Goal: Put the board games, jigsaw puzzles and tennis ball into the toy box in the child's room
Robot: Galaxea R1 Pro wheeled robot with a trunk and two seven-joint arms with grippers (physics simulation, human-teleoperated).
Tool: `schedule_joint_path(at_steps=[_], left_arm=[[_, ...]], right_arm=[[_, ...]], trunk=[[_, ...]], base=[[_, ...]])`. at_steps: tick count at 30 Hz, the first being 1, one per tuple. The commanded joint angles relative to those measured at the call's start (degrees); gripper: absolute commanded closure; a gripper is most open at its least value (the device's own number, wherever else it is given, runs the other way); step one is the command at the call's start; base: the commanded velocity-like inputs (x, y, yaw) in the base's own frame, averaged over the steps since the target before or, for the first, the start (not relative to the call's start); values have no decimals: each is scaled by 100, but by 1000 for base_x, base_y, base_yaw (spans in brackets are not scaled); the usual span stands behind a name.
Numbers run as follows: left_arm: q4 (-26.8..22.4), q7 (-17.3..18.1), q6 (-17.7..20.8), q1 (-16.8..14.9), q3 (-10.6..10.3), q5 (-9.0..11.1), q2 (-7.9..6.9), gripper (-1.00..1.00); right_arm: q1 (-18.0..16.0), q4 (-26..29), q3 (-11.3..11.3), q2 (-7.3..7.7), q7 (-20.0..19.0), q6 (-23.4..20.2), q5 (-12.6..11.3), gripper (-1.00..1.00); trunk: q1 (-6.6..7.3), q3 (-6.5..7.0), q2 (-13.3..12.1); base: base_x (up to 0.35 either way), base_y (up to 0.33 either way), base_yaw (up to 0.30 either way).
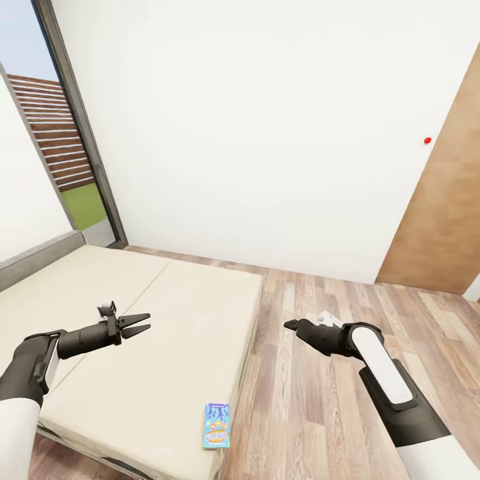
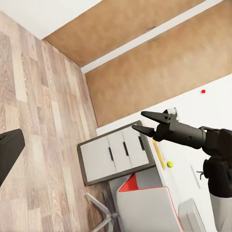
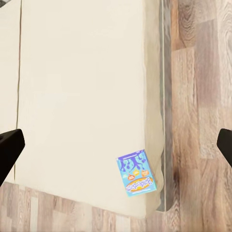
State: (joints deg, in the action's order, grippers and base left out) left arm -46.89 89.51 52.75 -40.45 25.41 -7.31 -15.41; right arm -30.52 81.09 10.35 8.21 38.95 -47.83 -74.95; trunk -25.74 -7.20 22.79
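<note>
1. We see the bed [image 1: 167,320] at the left, beige cover, with wood floor [image 1: 320,400] beside it.
2. 1 small blue board game [image 1: 217,425] lies flat near the bed's corner, close to the edge; our right wrist view shows it too [image 3: 137,172].
3. Our left gripper [image 1: 141,325] hangs over the mattress, fingers parted wide, holding nothing.
4. Our right gripper [image 1: 291,325] hovers over the floor beside the bed, jaws spread wide, empty.
5. In our left wrist view the tennis ball [image 2: 170,164] rests on the table [image 2: 186,159], near a drawer unit [image 2: 113,157].
</note>
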Motion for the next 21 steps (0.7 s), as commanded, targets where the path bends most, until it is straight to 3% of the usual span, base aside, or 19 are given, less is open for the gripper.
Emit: schedule_joint_path(at_steps=[1,14,21], left_arm=[[-4,49,60,-7,16,-60,3,-100],[-4,49,60,-6,11,-60,3,-100],[-4,49,60,-7,9,-60,3,-100]], right_arm=[[-7,6,8,5,60,2,-55,-100],[-7,6,10,5,60,2,-55,-100],[-7,5,10,5,60,2,-55,-100]], trunk=[[-4,-13,13],[-4,-13,13],[-4,-13,13]], base=[[0,-3,19],[0,-89,9],[0,-45,131]])
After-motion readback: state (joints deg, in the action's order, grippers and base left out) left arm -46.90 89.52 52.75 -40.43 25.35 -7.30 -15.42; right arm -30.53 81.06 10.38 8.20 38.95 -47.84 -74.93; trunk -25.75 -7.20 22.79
